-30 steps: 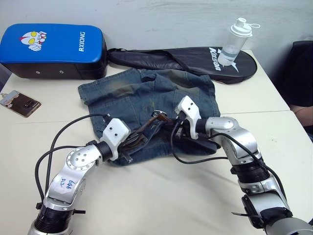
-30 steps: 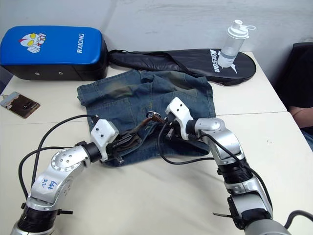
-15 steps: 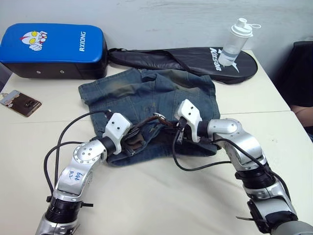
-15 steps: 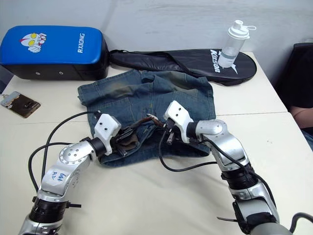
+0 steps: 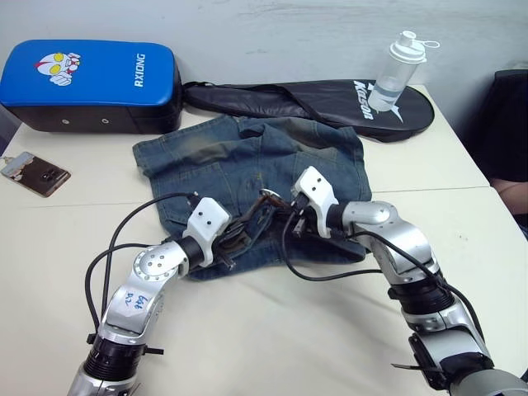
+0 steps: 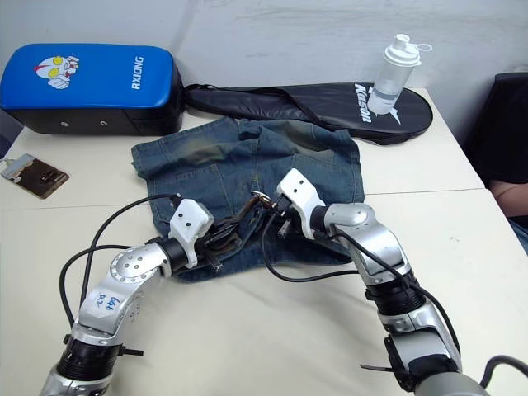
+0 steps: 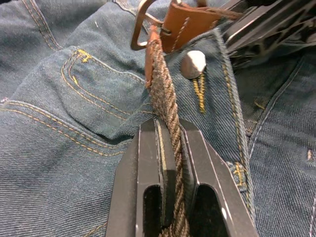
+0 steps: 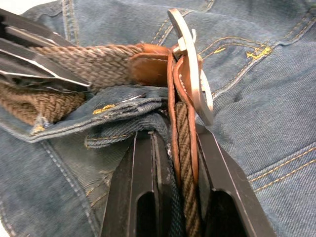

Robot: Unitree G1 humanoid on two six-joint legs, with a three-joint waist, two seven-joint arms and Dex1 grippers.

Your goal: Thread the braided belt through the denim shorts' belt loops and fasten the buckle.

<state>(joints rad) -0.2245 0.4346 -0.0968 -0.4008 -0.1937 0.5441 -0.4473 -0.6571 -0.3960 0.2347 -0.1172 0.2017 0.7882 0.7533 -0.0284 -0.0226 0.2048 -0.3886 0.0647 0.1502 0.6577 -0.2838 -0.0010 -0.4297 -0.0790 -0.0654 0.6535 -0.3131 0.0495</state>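
A pale surface [image 5: 272, 330] carries the denim shorts [image 5: 247, 165] spread out in its middle, with a blue pad [image 5: 87, 82], a black racket bag [image 5: 313, 99] and a clear bottle [image 5: 394, 70] behind them. At the near waistband, the left end effector [image 7: 173, 163] is clamped on the braided belt [image 7: 160, 98], and the right end effector [image 8: 180, 148] pinches the belt just below the buckle [image 8: 190, 74]. The belt loops are hard to pick out; the strap seems to bunch under folded denim.
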